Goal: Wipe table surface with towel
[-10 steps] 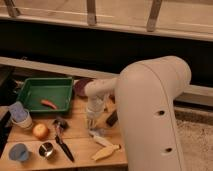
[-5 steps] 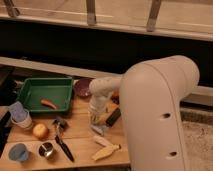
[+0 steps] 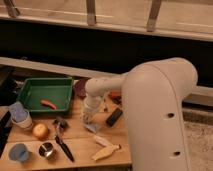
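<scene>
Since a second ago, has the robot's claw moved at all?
Yes, slightly. The gripper, shut on the towel, has shifted left towards the green tray.

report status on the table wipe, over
Hand shut on towel, down at mid table. Towel bunched on the wood. Black block close beside it, banana nearer the camera; may get swept.

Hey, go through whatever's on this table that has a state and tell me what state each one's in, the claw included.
claw: shut, down on the towel, apparently pinching it
towel: rumpled, lying on the table surface
green tray: right way up, holding one red-orange item
blue cup: upright
banana: lying flat
</scene>
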